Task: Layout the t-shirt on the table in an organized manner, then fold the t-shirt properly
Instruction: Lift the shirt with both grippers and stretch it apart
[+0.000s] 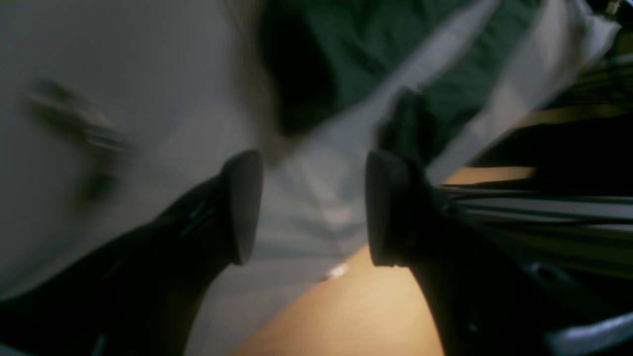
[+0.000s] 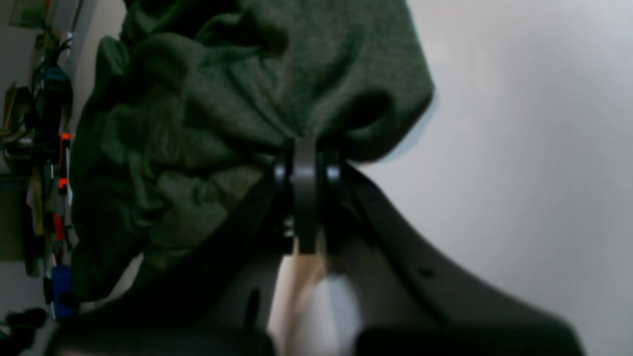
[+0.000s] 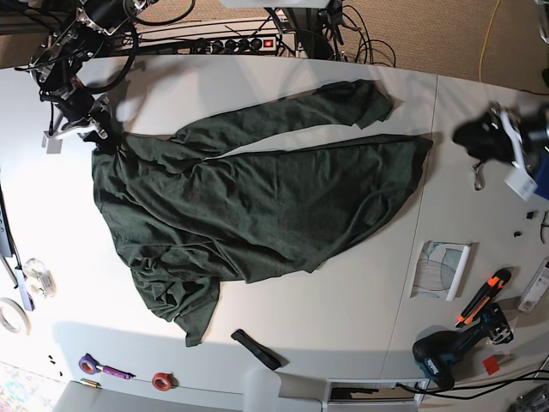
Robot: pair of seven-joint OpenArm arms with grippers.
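While the right gripper [image 2: 306,148] pinches the t-shirt [image 3: 257,197] to pull it flat, the left gripper [image 1: 314,207] — spread — hangs clear of it.

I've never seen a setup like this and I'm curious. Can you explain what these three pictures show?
This is a robot with two arms at a white table. One picture looks down from above; the other two come from cameras on the arms' wrists. A dark green t-shirt lies partly spread out, bunched at one end. The right gripper is pinched shut on the shirt's edge. The left gripper is open and holds nothing; its picture is blurred. A power drill and a roll of red tape lie near the table's edge.
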